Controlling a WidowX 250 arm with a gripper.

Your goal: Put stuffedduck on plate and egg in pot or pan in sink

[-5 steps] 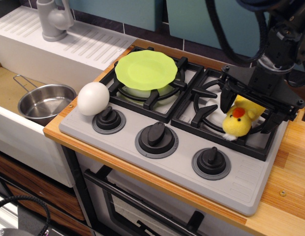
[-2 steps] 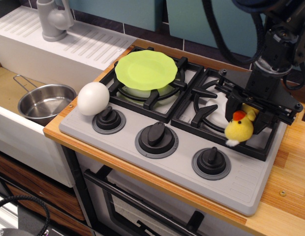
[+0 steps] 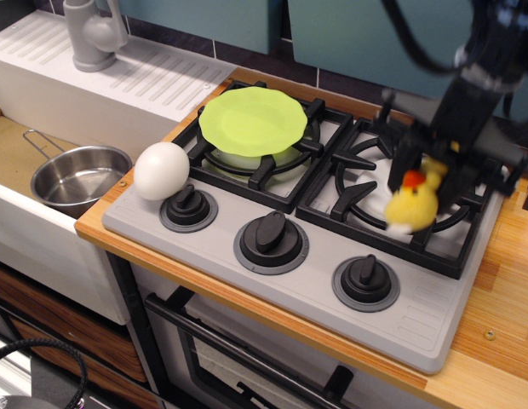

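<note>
The yellow stuffedduck (image 3: pixel 412 203) with a red beak hangs in my gripper (image 3: pixel 426 181), which is shut on it and holds it above the right stove burner; both are motion-blurred. The lime-green plate (image 3: pixel 251 120) rests on the left rear burner, left of the gripper. The white egg (image 3: pixel 161 170) sits on the stove's front left corner. The steel pot (image 3: pixel 79 177) with a wire handle stands in the sink (image 3: pixel 17 149) at the left.
The grey stove (image 3: pixel 417 315) has three black knobs along its front. A grey tap (image 3: pixel 92 34) stands on the ribbed white drainboard (image 3: pixel 153 77). A wooden counter (image 3: pixel 502 332) runs along the right edge.
My gripper closed on the duck and lifted it off the right burner grate. It has risen and shifted slightly left. Plate, egg and pot have not moved.
</note>
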